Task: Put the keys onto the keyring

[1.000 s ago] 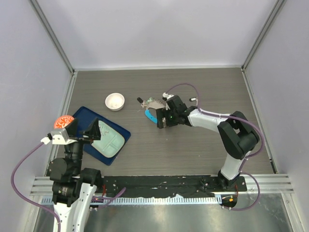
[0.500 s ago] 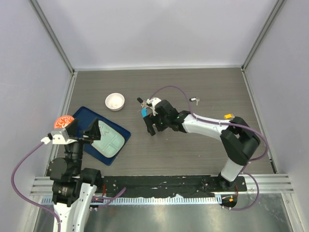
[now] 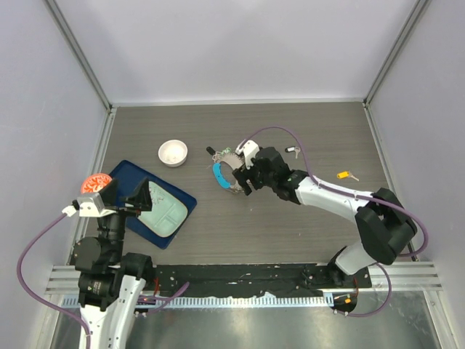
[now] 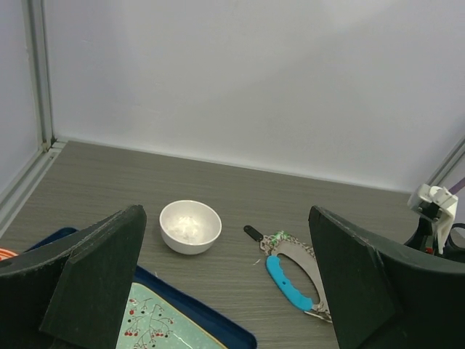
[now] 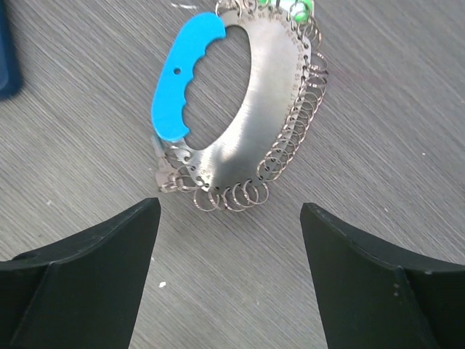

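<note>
The keyring [image 3: 227, 164] lies flat on the table, a metal plate fringed with small rings, with a blue tag [image 3: 221, 177] and a black fob [image 3: 211, 151]. My right gripper [image 3: 243, 183] hovers just near-right of it, open and empty. In the right wrist view the keyring [image 5: 251, 116] fills the top and my right gripper [image 5: 229, 240] stands open below its ring fringe. A tiny key with a black head [image 3: 291, 150] lies apart, to the right. My left gripper [image 3: 127, 196] is open and empty over the tray. The left wrist view shows the keyring [image 4: 299, 270] too.
A white bowl [image 3: 173, 153] stands left of the keyring. A blue tray [image 3: 168, 230] with a pale green plate [image 3: 161, 210] sits at the near left. A yellow-headed key [image 3: 345, 175] lies at the right. An orange object [image 3: 94, 182] is at the left edge.
My right gripper swung left over the keyring, then drew back slightly right. The arm shifted and uncovered the yellow-headed key. The left arm has not moved.
</note>
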You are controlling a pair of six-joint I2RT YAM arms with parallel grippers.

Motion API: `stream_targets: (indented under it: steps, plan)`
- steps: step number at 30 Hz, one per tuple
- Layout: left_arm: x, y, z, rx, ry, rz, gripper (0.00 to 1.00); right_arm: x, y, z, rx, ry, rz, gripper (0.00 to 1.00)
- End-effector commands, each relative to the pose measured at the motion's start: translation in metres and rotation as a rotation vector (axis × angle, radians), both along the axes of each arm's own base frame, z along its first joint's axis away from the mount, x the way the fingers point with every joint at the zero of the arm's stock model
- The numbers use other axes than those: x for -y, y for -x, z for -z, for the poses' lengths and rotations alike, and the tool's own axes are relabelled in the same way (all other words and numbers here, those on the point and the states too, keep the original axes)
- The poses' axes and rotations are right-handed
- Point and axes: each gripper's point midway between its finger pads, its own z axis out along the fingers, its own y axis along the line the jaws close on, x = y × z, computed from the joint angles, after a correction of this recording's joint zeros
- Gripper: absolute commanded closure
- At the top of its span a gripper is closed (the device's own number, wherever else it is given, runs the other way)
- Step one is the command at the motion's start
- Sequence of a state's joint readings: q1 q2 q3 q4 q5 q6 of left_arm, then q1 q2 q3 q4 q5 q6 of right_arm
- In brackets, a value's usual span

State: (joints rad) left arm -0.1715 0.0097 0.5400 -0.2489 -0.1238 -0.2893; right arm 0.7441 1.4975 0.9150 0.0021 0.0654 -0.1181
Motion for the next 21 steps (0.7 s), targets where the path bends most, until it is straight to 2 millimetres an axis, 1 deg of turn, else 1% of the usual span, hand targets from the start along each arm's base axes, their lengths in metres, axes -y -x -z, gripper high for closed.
stream_targets:
  steps: [1, 2, 3, 4, 5, 6, 7, 8, 9, 10, 11, 13, 14, 15, 21]
  plan:
    - [-0.002, 0.016, -0.020, 0.082, 0.023, 0.004, 0.00, -0.004, -0.007, 0.003, -0.009, -0.024, -0.111, 0.18]
    - [-0.002, 0.016, -0.020, 0.082, 0.022, 0.008, 0.00, -0.001, -0.009, 0.008, -0.025, -0.012, -0.121, 0.26]
    - [-0.001, 0.016, -0.020, 0.083, 0.021, 0.009, 0.00, -0.003, -0.009, 0.009, -0.030, -0.006, -0.139, 0.30]
    - [-0.001, 0.016, -0.019, 0.082, 0.021, 0.009, 0.00, -0.006, -0.010, 0.015, -0.034, 0.007, -0.172, 0.34]
    - [-0.002, 0.016, -0.019, 0.081, 0.022, 0.007, 0.00, -0.004, -0.007, 0.022, -0.059, 0.026, -0.183, 0.43]
    - [-0.002, 0.016, -0.019, 0.078, 0.021, 0.007, 0.00, -0.006, -0.007, 0.023, -0.065, 0.029, -0.198, 0.46]
    - [-0.002, 0.016, -0.020, 0.081, 0.020, 0.007, 0.00, -0.007, -0.007, 0.030, -0.079, 0.041, -0.220, 0.50]
    - [-0.002, 0.016, -0.019, 0.080, 0.017, 0.006, 0.00, -0.006, -0.006, 0.034, -0.093, 0.052, -0.225, 0.59]
    - [-0.002, 0.016, -0.019, 0.082, 0.018, 0.005, 0.00, -0.007, -0.008, 0.034, -0.093, 0.060, -0.233, 0.63]
    - [-0.003, 0.016, -0.019, 0.082, 0.017, 0.003, 0.00, -0.007, -0.008, 0.037, -0.097, 0.071, -0.238, 0.66]
    - [-0.002, 0.016, -0.019, 0.083, 0.016, 0.004, 0.00, -0.007, -0.008, 0.044, -0.111, 0.081, -0.242, 0.72]
    - [-0.002, 0.016, -0.019, 0.083, 0.016, 0.004, 0.00, -0.010, -0.010, 0.044, -0.110, 0.080, -0.257, 0.74]
    - [-0.002, 0.015, -0.019, 0.082, 0.013, 0.003, 0.00, -0.012, -0.010, 0.048, -0.117, 0.082, -0.269, 0.75]
    - [-0.003, 0.015, -0.018, 0.080, 0.013, 0.001, 0.00, -0.015, -0.011, 0.046, -0.114, 0.077, -0.275, 0.76]
    - [-0.002, 0.015, -0.019, 0.082, 0.009, 0.003, 0.00, -0.017, -0.015, 0.056, -0.133, 0.105, -0.292, 0.77]
